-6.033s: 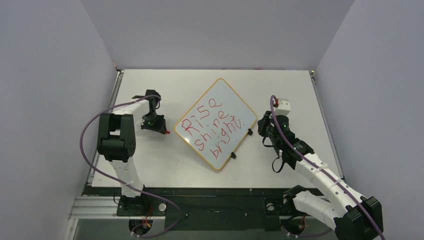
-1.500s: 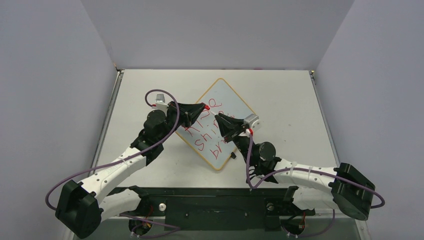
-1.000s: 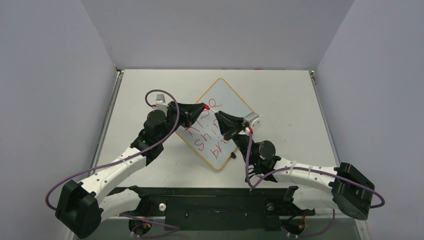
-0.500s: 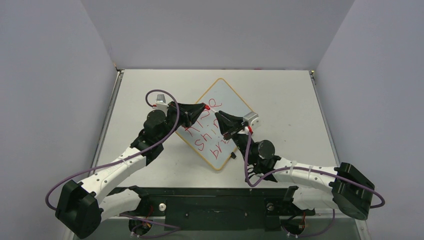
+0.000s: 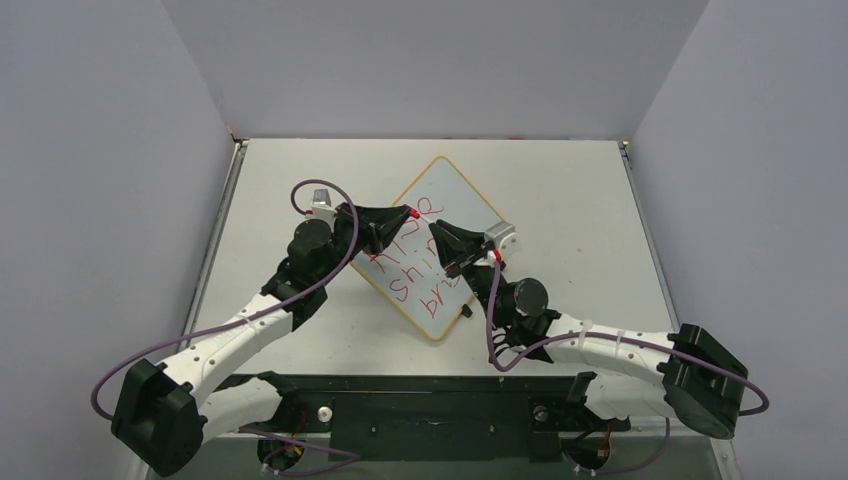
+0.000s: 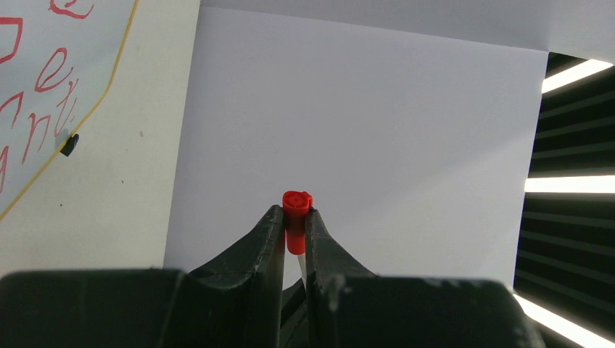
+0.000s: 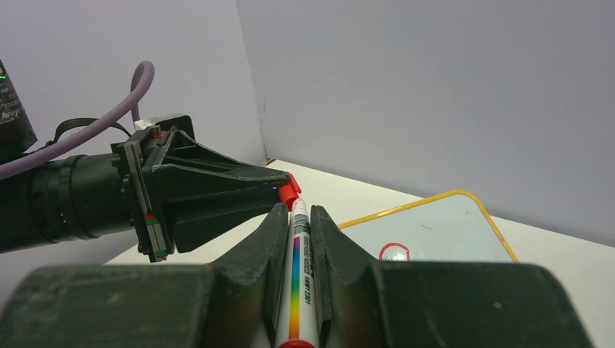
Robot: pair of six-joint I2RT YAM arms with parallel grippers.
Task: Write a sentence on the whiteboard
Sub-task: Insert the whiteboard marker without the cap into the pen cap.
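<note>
The whiteboard (image 5: pixel 455 195), white with an orange-yellow frame, lies turned diagonally on the table with red writing on it. My left gripper (image 5: pixel 408 214) is shut on a red marker cap (image 6: pixel 296 209) and holds it above the board. My right gripper (image 5: pixel 437 230) is shut on a white marker with a rainbow stripe (image 7: pixel 298 279). The marker's front end meets the cap (image 7: pixel 289 191). The two grippers point at each other, tip to tip. The board also shows in the left wrist view (image 6: pixel 43 87) and the right wrist view (image 7: pixel 442 232).
The pale table (image 5: pixel 580 200) is enclosed by grey walls at the back and both sides. Two small black clips (image 5: pixel 466 310) sit on the board's lower right edge. Both arms reach over the board's middle, with purple cables looping beside them.
Six seconds ago both grippers sat lower at the board's sides. Now they meet above it. In the last second the right gripper hardly moved; the left gripper stayed still.
</note>
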